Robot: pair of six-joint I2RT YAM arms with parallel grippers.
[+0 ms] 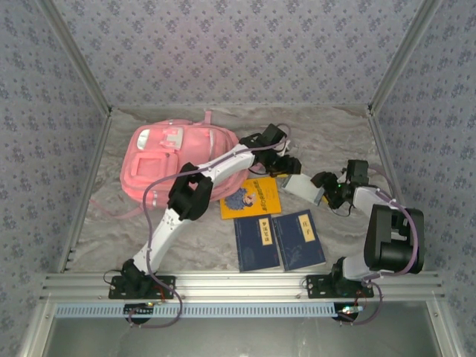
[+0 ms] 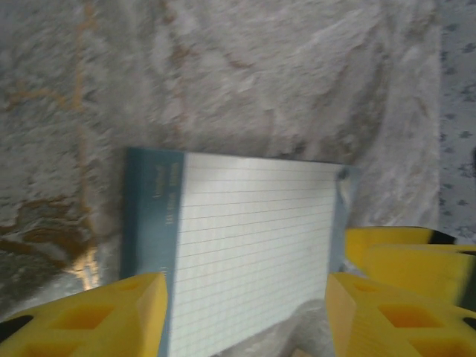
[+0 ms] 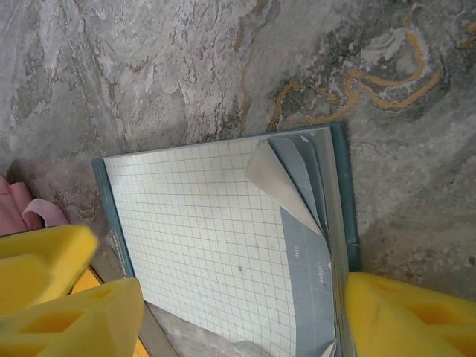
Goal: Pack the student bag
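Roughly mid-table, the grid notebook (image 3: 216, 223) sits btw. the left gripper (image 2: 245, 312) and right gripper (image 3: 238, 309). Each has fingers spread astride its edges, maybe touching; can't tell if either really clamps it. The student bag (image 1: 175, 167) lies flat at the table's (image 1: 327, 134) back-left.

Marbled grey table (image 1: 335, 134). Lying on it: the pink student bag (image 1: 175, 160) at rear left; an orange book (image 1: 253, 197) just beside it; two dark blue booklets (image 1: 256, 244) side by side nearer the front; a grid-paper notebook (image 1: 301, 184) right of the orange book.
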